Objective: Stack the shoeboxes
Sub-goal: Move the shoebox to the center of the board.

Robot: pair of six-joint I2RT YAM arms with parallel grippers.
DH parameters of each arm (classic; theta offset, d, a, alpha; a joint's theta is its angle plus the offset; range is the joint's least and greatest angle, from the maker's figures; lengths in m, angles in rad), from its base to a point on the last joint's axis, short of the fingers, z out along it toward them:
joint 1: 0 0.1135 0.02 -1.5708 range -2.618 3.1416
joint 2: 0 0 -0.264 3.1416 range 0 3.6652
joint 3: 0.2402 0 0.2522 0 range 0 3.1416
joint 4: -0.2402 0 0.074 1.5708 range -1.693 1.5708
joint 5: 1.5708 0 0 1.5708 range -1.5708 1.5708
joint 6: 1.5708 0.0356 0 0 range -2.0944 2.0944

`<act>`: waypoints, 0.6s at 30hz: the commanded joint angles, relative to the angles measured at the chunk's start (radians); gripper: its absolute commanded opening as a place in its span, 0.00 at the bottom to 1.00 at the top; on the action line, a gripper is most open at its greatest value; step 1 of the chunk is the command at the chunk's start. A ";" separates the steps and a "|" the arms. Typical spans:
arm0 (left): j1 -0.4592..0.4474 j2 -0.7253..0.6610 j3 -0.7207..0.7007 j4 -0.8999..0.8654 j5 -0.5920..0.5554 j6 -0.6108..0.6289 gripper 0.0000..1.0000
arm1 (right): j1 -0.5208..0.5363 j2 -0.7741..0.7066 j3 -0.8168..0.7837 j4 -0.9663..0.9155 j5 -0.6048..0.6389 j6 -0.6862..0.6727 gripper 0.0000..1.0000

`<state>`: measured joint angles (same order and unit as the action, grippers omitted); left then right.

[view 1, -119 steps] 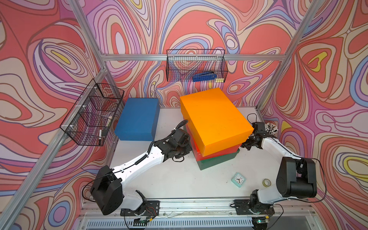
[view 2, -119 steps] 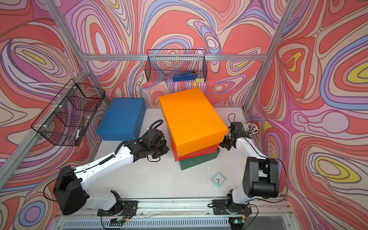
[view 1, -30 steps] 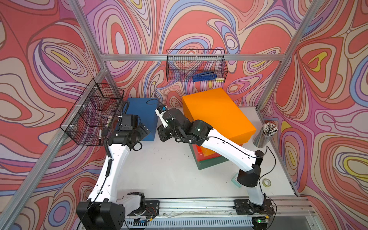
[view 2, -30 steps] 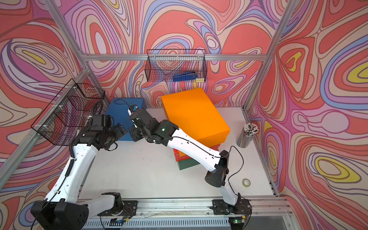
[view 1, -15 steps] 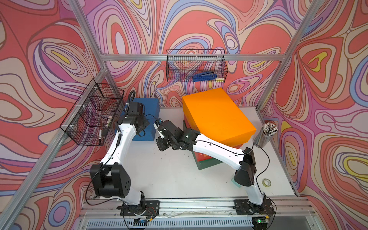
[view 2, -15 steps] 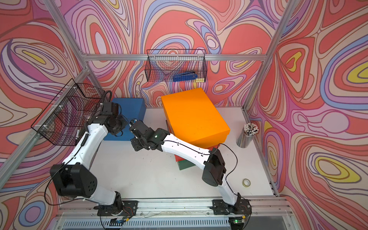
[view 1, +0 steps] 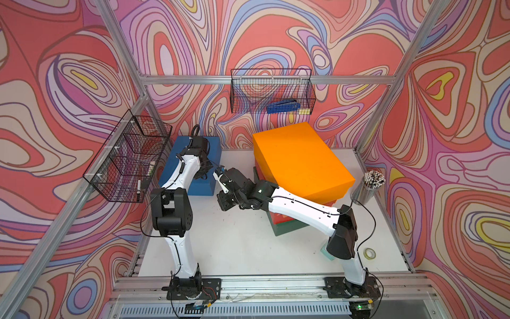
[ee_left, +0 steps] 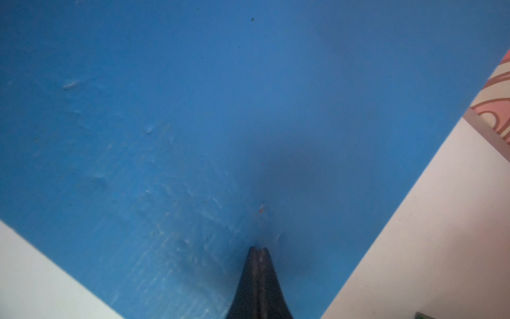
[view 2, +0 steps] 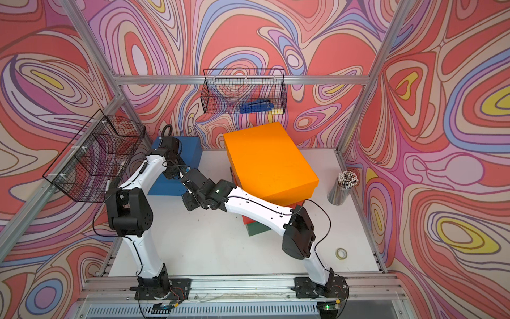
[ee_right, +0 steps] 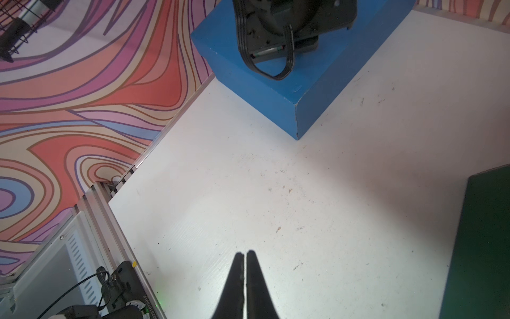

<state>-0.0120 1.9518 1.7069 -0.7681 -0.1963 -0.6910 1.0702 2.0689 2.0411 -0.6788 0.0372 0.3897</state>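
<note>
Clock directions are being read from the centre of the table [view 1: 234,243] as seen in a top view, with twelve o'clock at its far edge.

Three of the four shoeboxes are already stacked as one pile at about two o'clock. The orange shoebox [view 1: 298,157] is lying on the red shoebox [view 1: 280,218], which is lying on the dark green shoebox [view 1: 289,227]. The orange one is being shown turned somewhat askew to the two under it, so the pile is not squared. The blue shoebox [view 1: 214,150] is being left alone on the table at about ten o'clock, in the far corner and well apart from the pile. It is judged to be the last one to be added.

The left gripper [ee_left: 259,250] is being held over the blue lid with its jaws pressed together and nothing between them. In the left wrist view its tips are being shown right at the lid surface, beside their own shadow. Whether they are touching cannot be told.

The right gripper [ee_right: 244,252] is likewise being held closed and empty. It is being held above bare table nearer the centre, between the blue shoebox and the pile.

Closed jaws are judged to be deliberate here, since the box looks far too wide to be pinched by either tool. The blue shoebox is probably being approached for a push, or for a squeeze between the two arms, rather than for a one-handed grasp.
</note>
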 commanded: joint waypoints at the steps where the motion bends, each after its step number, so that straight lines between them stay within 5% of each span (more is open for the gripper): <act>1: 0.007 -0.029 -0.093 -0.010 -0.024 0.008 0.00 | 0.000 -0.033 -0.021 0.026 0.021 -0.006 0.08; 13: -0.153 -0.198 -0.517 0.175 0.059 -0.133 0.00 | -0.028 -0.099 -0.089 0.045 0.025 0.018 0.08; 18: -0.172 -0.194 -0.459 0.082 0.060 -0.133 0.00 | -0.044 -0.156 -0.149 0.061 0.038 0.018 0.08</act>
<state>-0.1635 1.6901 1.2831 -0.4759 -0.2390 -0.7910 1.0370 1.9717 1.9148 -0.6445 0.0540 0.4019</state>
